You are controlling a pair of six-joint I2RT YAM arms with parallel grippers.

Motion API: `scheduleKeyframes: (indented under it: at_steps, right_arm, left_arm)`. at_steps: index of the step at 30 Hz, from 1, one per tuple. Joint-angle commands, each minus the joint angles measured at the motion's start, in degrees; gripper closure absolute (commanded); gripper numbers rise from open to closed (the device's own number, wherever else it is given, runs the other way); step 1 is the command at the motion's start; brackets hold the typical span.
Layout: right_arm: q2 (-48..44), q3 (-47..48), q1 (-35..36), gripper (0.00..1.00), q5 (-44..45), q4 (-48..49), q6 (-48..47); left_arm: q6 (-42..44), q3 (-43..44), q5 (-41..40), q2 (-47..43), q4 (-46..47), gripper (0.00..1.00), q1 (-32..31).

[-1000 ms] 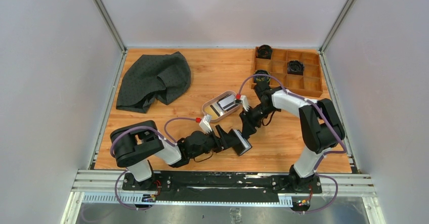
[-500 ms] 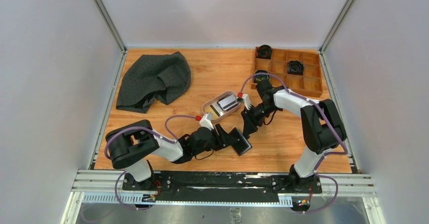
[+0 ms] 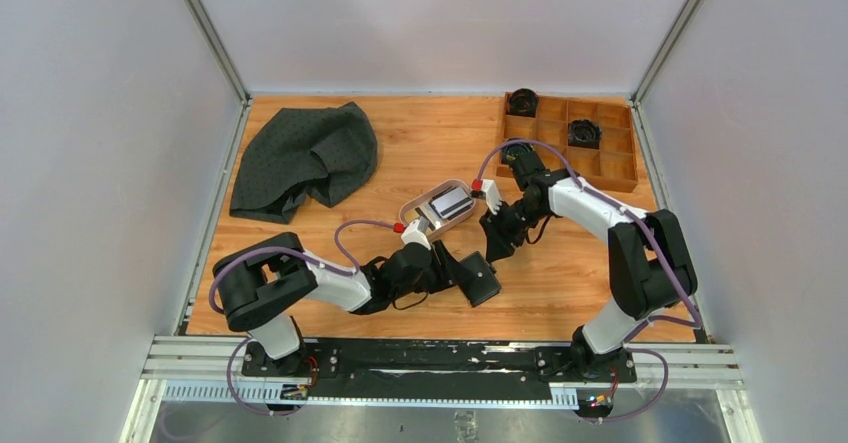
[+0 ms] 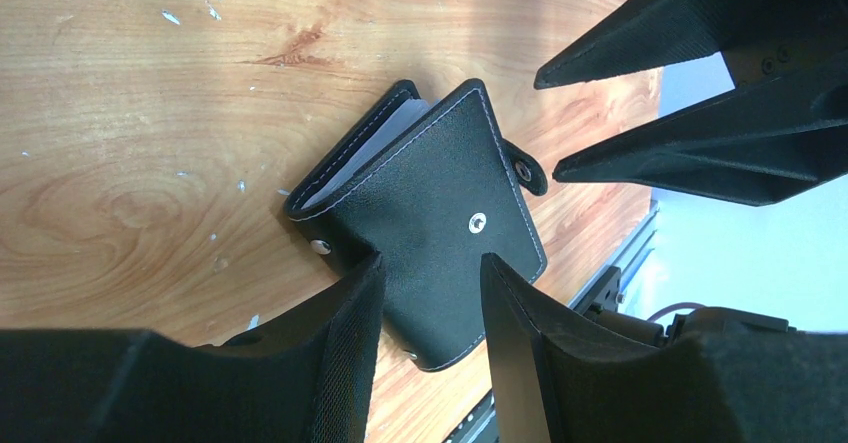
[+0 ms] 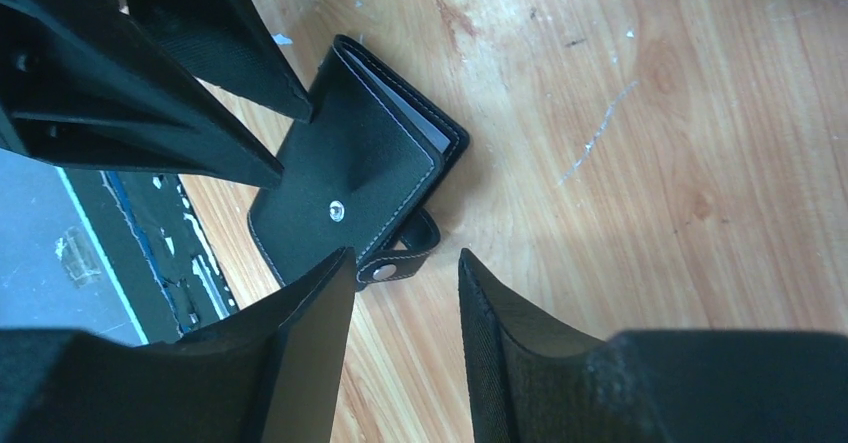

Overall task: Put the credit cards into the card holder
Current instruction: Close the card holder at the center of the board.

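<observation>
Top external view is showing you the card holder [image 3: 480, 282] lying on the wooden table [image 3: 420, 143] near the front, with your left gripper [image 3: 458, 266] and right gripper [image 3: 496, 253] both reaching down at it. The credit cards [image 3: 452, 201] are sitting in the pinkish tray [image 3: 415, 201] just behind them. The holder is lying folded with its little strap undone, and the left fingers [image 4: 345, 313] and right fingers [image 5: 300, 333] are standing apart with a gap over it, but you cannot tell if they are touching it.
</observation>
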Motion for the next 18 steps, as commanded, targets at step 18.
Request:
scheduleKeyframes:
  at_steps: [18]
  right_arm:
    - [-6.0,-2.7,5.6,0.47,6.4,-0.9,-1.3]
  left_arm:
    - [1.7,-0.1,-1.9,1.3,-5.5,0.54,0.5]
